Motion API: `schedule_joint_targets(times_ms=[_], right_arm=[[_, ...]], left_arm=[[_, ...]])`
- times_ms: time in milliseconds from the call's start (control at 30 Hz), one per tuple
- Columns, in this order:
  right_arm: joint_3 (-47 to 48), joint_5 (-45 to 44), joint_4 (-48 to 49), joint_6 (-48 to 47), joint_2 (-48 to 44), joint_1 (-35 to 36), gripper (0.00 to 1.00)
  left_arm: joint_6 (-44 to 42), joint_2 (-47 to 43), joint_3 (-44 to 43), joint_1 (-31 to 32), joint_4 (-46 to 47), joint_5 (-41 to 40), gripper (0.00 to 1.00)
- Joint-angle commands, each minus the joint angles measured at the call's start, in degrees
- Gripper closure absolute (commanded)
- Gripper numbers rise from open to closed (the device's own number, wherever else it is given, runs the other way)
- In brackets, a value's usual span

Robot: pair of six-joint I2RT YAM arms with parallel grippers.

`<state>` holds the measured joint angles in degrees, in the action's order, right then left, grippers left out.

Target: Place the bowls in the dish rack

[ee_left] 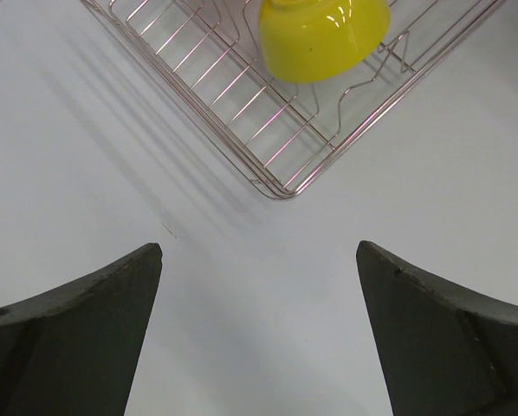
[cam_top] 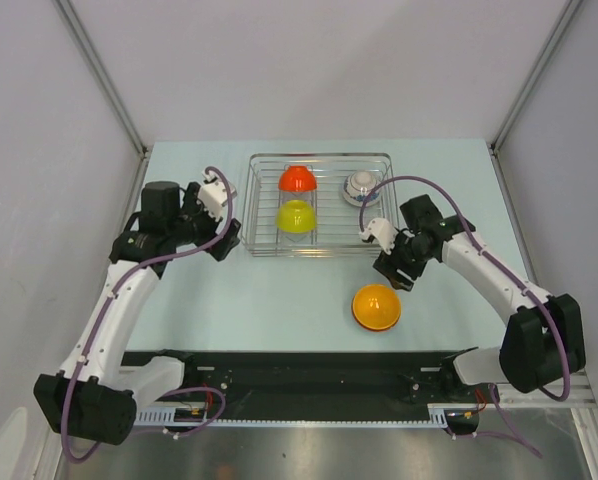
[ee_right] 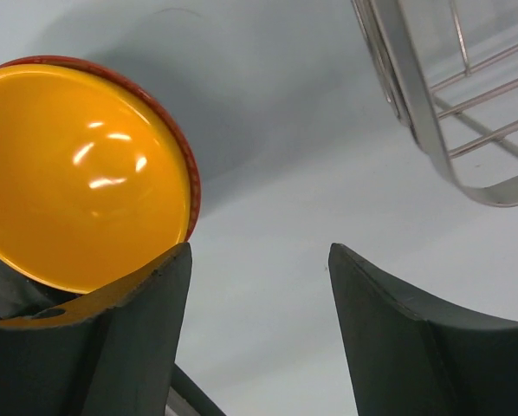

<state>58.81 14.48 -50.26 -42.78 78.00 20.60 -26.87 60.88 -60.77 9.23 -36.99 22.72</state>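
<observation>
right gripper [ee_right: 259,260] and left gripper [ee_left: 257,251] gape empty; three bowls [cam_top: 297,179] [cam_top: 295,216] [cam_top: 360,186] in dish rack [cam_top: 331,224], orange bowl [cam_top: 376,306] nested in red one outside.

Reaching inward with white-and-black left arm [cam_top: 114,300] and right arm [cam_top: 491,275], dark two-finger left gripper [ee_left: 259,260] gaping wide, dark two-finger right gripper [ee_right: 259,256] parted, empty.

No text, label, brand, number or sign can be read anywhere.

This is a robotics lab test cell. Plain white panels [cam_top: 329,60] on metal posts [cam_top: 101,70] enclose a pale table [cam_top: 279,300] with a black mounting rail [cam_top: 319,385]
</observation>
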Motion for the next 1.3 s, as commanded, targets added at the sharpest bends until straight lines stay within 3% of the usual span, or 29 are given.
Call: schedule_joint_targets(times_ms=[0,400,600,900,1033,1267], right_arm=[[-2.0,2.1,2.0,2.5,-3.2,-0.3,0.32],[-6.8,4.6,3.1,4.5,-5.4,1.2,0.38],[-7.9,2.2,4.9,6.4,-5.5,4.3,0.47],[-8.4,-4.4,7.0,8.2,-5.0,8.5,0.68],[-8.8,-7.1,7.7,8.4,-5.0,9.9,0.90],[-7.0,-9.6,6.9,8.4,-6.2,11.2,1.00]], left_arm=[[-1.2,-1.6,0.5,-0.2,-1.3,0.9,0.00],[-0.4,-2.6,2.0,-0.2,-1.2,1.4,0.00],[-0.5,-2.4,2.7,-0.2,-1.2,1.4,0.00],[-0.5,-2.4,4.3,-0.2,-0.5,1.5,0.00],[-0.5,-2.3,4.6,-0.2,-0.3,1.6,0.00],[-0.5,-2.2,4.9,-0.2,-0.2,1.7,0.00]])
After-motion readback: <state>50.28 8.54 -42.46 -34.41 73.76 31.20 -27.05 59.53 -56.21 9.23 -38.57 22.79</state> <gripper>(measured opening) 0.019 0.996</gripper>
